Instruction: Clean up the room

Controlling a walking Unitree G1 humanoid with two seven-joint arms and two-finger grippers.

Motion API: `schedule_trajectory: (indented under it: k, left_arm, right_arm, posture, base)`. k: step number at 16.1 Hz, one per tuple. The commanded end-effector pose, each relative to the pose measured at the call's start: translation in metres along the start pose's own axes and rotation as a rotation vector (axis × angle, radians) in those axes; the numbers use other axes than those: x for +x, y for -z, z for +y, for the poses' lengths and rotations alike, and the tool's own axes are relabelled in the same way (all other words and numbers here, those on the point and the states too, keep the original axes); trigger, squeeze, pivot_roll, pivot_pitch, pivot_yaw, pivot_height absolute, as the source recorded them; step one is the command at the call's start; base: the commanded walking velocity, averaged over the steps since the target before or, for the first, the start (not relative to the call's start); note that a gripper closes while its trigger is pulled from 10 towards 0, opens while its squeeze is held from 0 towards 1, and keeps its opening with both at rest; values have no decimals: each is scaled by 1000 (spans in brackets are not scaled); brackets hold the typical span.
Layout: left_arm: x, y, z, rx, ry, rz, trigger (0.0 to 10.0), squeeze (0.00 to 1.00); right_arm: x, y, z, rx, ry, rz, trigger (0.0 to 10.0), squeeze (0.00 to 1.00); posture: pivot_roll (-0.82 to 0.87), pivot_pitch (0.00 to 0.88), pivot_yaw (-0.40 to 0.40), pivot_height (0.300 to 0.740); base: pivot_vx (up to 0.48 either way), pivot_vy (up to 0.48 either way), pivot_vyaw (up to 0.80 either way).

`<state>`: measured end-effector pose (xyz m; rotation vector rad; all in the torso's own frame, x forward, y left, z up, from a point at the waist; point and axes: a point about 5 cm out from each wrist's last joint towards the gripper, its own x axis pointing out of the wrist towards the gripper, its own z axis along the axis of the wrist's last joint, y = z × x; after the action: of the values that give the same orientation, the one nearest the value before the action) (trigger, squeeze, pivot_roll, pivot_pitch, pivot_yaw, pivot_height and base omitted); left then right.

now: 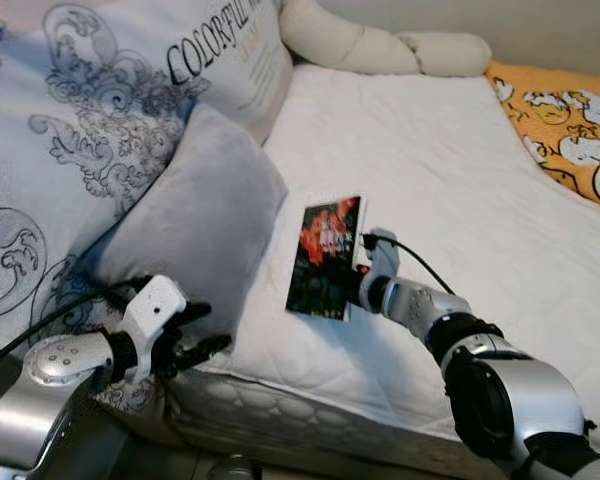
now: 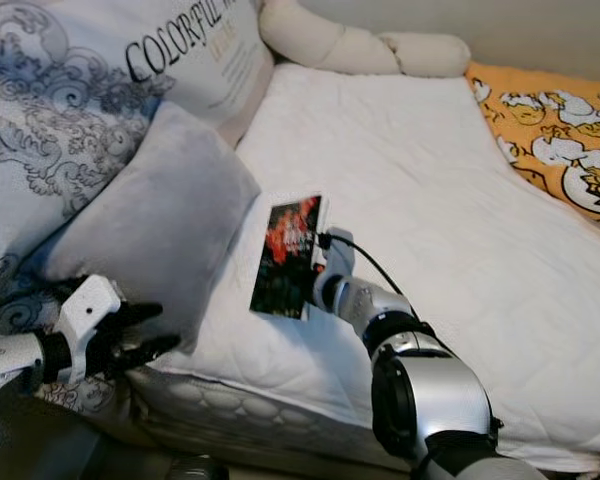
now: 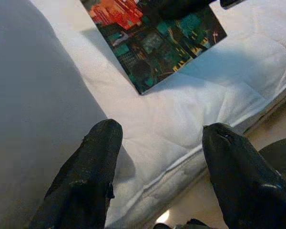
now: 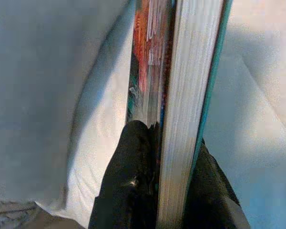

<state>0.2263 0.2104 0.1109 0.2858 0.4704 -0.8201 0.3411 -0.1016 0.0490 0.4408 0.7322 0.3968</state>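
A book [image 1: 324, 256] with a dark cover of red and teal artwork is held tilted just above the white mattress [image 1: 450, 190], close to the grey pillow [image 1: 195, 225]. My right gripper [image 1: 356, 288] is shut on the book's edge; in the right wrist view its black fingers [image 4: 133, 186] clamp the page block [image 4: 188, 95] from both sides. My left gripper [image 1: 195, 345] hovers open at the mattress's front corner, beside the grey pillow's lower end, with nothing between its fingers [image 3: 86, 176]. The book [image 3: 152, 40] lies beyond them in the left wrist view.
A large patterned pillow [image 1: 70, 110] with printed lettering leans at the left behind the grey one. A cream bolster [image 1: 380, 45] lies along the head of the bed. An orange blanket with cartoon prints [image 1: 570, 120] covers the far right. Floor shows below the mattress edge.
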Motion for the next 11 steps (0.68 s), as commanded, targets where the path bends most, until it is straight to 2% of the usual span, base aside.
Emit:
schedule_trajectory:
  k: [1,4,7,11]
  left_arm:
    - [0,-5,-6,14,22,2,10000,0]
    - [0,-6,-13,4,32,9,10000,0]
    - [5,-9,-15,-1,14,3,10000,0]
    - [11,-12,-13,-3,-14,-9,10000,0]
  right_arm:
    - [-2,5,-10,-28,64,13,10000,1000]
    - [-5,7,-21,-30,170,3,10000,1000]
    - [-10,2,-33,-83,288,-48,10000,1000]
    - [-16,-3,-42,-209,343,-49,10000,1000]
  posture:
    - [254,0,0,740]
    - [264,0,-5,740]
    - [262,0,-8,740]
    - [245,0,-12,740]
  base:
    - [0,0,0]
    - [0,0,0]
    - [0,0,0]
    - [0,0,0]
